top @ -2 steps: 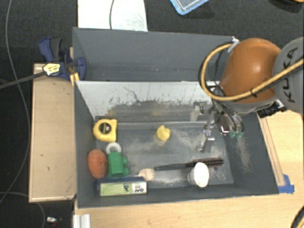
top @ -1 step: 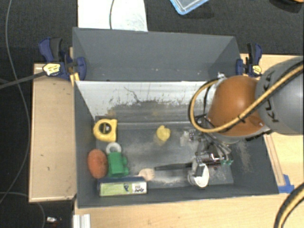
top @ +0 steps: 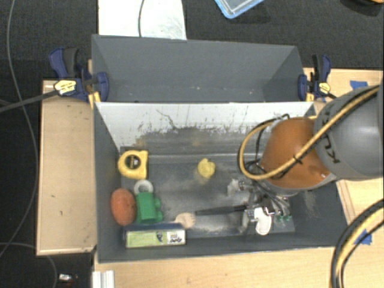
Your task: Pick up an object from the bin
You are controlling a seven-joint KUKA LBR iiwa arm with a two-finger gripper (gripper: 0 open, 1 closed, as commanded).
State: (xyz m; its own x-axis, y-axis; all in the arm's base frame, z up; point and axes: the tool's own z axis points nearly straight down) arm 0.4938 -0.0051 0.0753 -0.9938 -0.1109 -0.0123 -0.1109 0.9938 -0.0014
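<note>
**A:** Biggest first: the bin [top: 198,71], with the arm [top: 354,137] coming in from 3 o'clock and its orange cover [top: 291,152] over the floor's right side. Where's the claw [top: 259,213]?

**B:** Under the cover's 7 o'clock edge, low over the floor. I can't tell if it's wide or narrow, because the cover and cables mask it.

**A:** What's the nearest thing?

**B:** A black stick [top: 219,210] at the claw's 9 o'clock, with its long axis running 9 to 3. Its near end is touching or just beside the claw, and I can't tell which.

**A:** And the white bit [top: 263,225]?

**B:** That's at the claw's 6 o'clock. It could be a robot part or a loose thing. A yellow lump [top: 206,168] lies apart, towards 10.
</note>
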